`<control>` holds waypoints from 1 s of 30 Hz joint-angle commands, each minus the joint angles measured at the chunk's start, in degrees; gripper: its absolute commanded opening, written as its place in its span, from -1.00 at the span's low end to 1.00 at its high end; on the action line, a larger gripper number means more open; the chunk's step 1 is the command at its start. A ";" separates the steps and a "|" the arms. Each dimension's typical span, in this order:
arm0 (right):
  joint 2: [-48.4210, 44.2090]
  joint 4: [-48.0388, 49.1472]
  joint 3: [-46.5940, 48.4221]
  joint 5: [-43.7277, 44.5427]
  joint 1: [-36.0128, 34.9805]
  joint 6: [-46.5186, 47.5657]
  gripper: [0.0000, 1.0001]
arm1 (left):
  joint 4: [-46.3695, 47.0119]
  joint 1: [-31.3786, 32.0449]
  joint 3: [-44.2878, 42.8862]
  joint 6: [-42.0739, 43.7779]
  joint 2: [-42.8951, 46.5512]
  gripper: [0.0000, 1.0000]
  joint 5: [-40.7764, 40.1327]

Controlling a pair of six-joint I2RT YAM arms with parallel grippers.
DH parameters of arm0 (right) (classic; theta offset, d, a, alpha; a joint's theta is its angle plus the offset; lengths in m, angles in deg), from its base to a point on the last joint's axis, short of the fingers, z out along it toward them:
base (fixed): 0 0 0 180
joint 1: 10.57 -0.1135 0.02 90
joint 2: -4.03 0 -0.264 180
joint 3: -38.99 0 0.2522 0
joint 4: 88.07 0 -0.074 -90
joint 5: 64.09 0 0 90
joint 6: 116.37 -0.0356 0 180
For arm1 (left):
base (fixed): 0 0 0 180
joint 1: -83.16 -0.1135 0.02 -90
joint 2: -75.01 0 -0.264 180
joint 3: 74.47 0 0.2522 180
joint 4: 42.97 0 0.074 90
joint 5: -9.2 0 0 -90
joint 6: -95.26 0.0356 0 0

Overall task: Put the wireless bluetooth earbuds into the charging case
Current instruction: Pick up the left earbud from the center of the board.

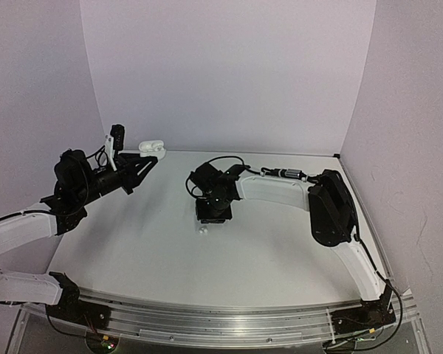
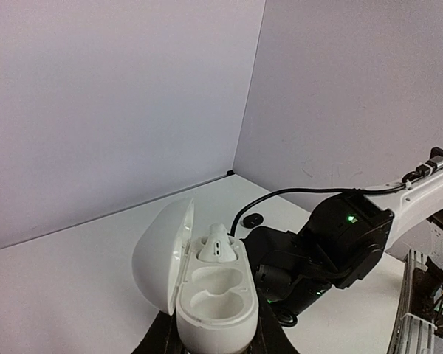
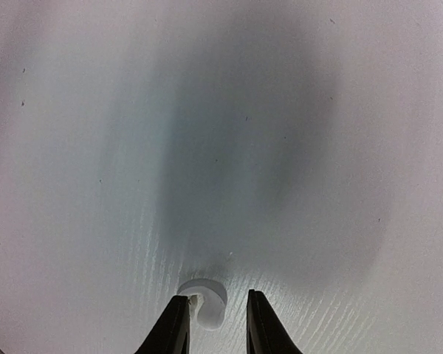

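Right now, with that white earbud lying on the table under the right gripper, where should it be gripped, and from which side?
Grip the white earbud across its rounded body, coming straight down from above. It lies on the table, small and low, so only its sides offer purchase. The right gripper straddles it, jaws partly open.

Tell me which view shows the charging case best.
Left wrist: the charging case fills the foreground, open, one white earbud inside. Top view shows it small, at the left gripper. Right wrist view misses it.
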 commanded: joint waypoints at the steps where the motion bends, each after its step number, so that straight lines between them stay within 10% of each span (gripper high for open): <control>1: 1.49 -1.11 0.37 -2.23 -0.45 -1.89 -0.51 | 2.40 -0.34 0.33 -0.34 1.38 -1.00 0.78; 30: -3.48 -1.03 -10.62 -0.99 -3.75 -3.16 -0.63 | 2.44 -0.32 -0.10 0.37 0.72 -1.00 1.29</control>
